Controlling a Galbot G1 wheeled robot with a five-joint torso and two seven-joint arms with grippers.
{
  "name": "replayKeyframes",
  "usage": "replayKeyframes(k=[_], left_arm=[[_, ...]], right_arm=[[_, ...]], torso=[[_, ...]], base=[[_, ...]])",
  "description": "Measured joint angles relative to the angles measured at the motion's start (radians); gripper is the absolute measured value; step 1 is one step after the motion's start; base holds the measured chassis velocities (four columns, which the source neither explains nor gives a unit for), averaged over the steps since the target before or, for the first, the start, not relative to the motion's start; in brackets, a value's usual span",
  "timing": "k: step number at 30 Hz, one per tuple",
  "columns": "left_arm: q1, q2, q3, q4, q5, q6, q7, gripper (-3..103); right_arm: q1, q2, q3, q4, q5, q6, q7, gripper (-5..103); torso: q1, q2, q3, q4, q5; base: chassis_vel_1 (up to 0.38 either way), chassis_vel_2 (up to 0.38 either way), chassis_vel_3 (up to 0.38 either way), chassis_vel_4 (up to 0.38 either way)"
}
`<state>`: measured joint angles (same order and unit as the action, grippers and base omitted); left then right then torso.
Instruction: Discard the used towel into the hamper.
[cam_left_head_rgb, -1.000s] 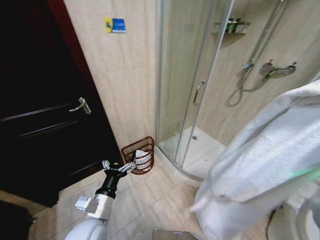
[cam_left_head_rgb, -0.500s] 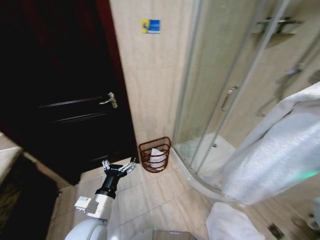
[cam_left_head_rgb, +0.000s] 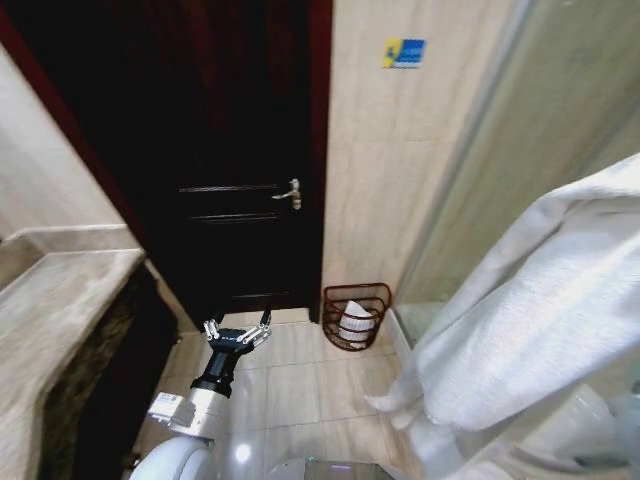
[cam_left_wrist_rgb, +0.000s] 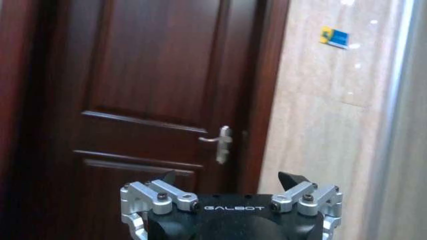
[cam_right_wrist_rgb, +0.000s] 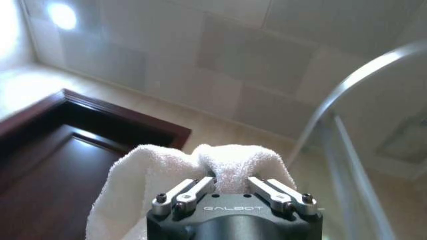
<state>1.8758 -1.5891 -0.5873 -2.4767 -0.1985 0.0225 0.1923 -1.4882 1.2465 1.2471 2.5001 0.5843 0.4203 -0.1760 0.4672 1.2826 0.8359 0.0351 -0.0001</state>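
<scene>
so, white towel (cam_left_head_rgb: 540, 300) big on the right of the head view, draped down toward the floor, and bunched up white (cam_right_wrist_rgb: 227, 165) in the right wrist view, pinched in the right gripper (cam_right_wrist_rgb: 225, 187) with the fingers closed narrow on a fold. hamper (cam_left_head_rgb: 356, 316) down on the tiled floor (cam_left_head_rgb: 300, 370), tucked at the foot of the beige wall (cam_left_head_rgb: 400, 180), just beside the dark wooden door (cam_left_head_rgb: 240, 170) with its lever handle (cam_left_head_rgb: 290, 192). something white already sitting inside the hamper. left gripper (cam_left_head_rgb: 237, 333) low over the floor, fingers spread wide, holding nothing, well apart from the hamper and pointing at the door. blue sticker (cam_left_head_rgb: 404, 52) high on the wall. stone counter (cam_left_head_rgb: 50, 300) off to the left.
</scene>
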Motion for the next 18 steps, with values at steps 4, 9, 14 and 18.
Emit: replayKeyframes(k=[4,9,14,18], left_arm=[[0.0,0.0,0.0,0.0,0.0,0.0,0.0,100],[0.0,0.0,0.0,0.0,0.0,0.0,0.0,100],[0.0,0.0,0.0,0.0,0.0,0.0,0.0,100],[0.0,0.0,0.0,0.0,0.0,0.0,0.0,100]], right_arm=[[0.001,-0.002,-0.021,0.0,-0.006,-0.001,-0.001,8],[0.015,-0.009,-0.059,0.0,-0.015,-0.015,-0.001,8],[0.022,-0.013,-0.063,0.0,-0.015,-0.02,-0.001,8],[0.028,-0.016,-0.067,0.0,-0.015,-0.022,-0.003,8]], torso=[[0.0,0.0,0.0,0.0,0.0001],[0.0,0.0,0.0,-0.0005,0.0002],[0.0,0.0,0.0,-0.0005,0.0001],[0.0,0.0,0.0,-0.0003,0.0001]], base=[[0.089,0.092,0.088,0.09],[0.018,0.035,0.033,0.002],[-0.062,0.063,0.056,-0.081],[-0.125,0.126,0.129,-0.116]])
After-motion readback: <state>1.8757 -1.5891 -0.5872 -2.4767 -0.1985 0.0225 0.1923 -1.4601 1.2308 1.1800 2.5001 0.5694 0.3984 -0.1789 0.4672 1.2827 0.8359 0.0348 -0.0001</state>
